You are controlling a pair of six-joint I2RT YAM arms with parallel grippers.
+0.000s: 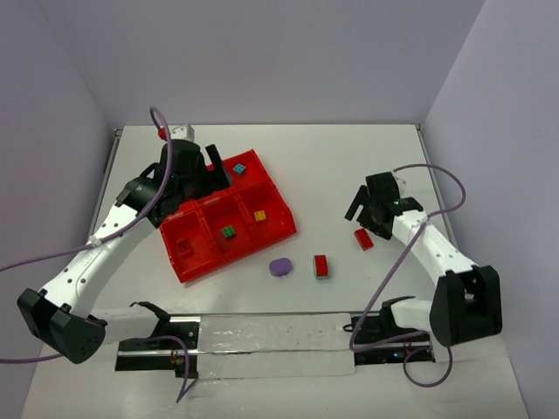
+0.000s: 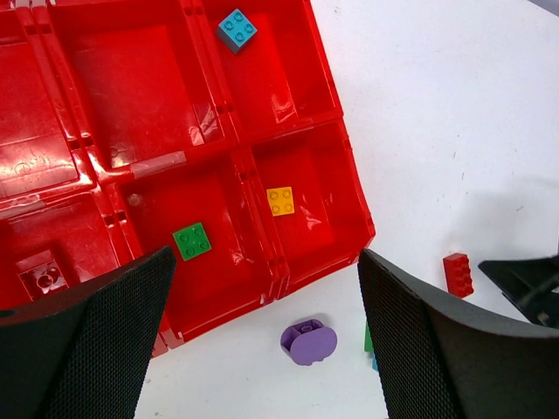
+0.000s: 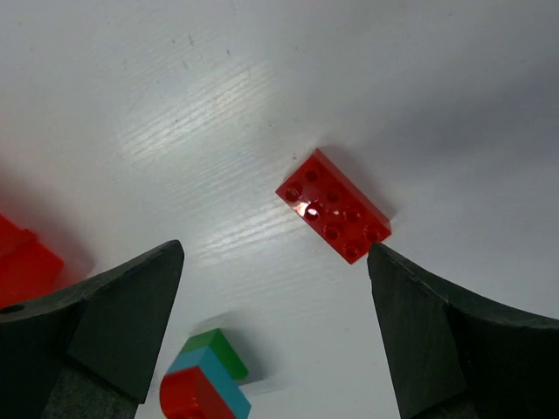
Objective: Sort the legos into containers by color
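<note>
The red tray (image 1: 236, 256) of containers lies left of centre. Its compartments hold a teal lego (image 2: 237, 29), a yellow one (image 2: 280, 201), a green one (image 2: 191, 241) and a red one (image 2: 42, 276). On the table lie a purple rounded piece (image 2: 308, 341), a stack of red, teal and green pieces (image 3: 203, 388) and a long red lego (image 3: 333, 205). My left gripper (image 1: 218, 170) hangs open over the tray's far side, empty. My right gripper (image 3: 275, 262) is open above the table, with the long red lego just ahead of its right finger.
The tray (image 2: 131, 96) sits turned at an angle. The purple piece (image 1: 281, 266) and the stack (image 1: 321, 266) lie just in front of it, the long red lego (image 1: 363, 238) further right. Walls close in the table at the back and both sides.
</note>
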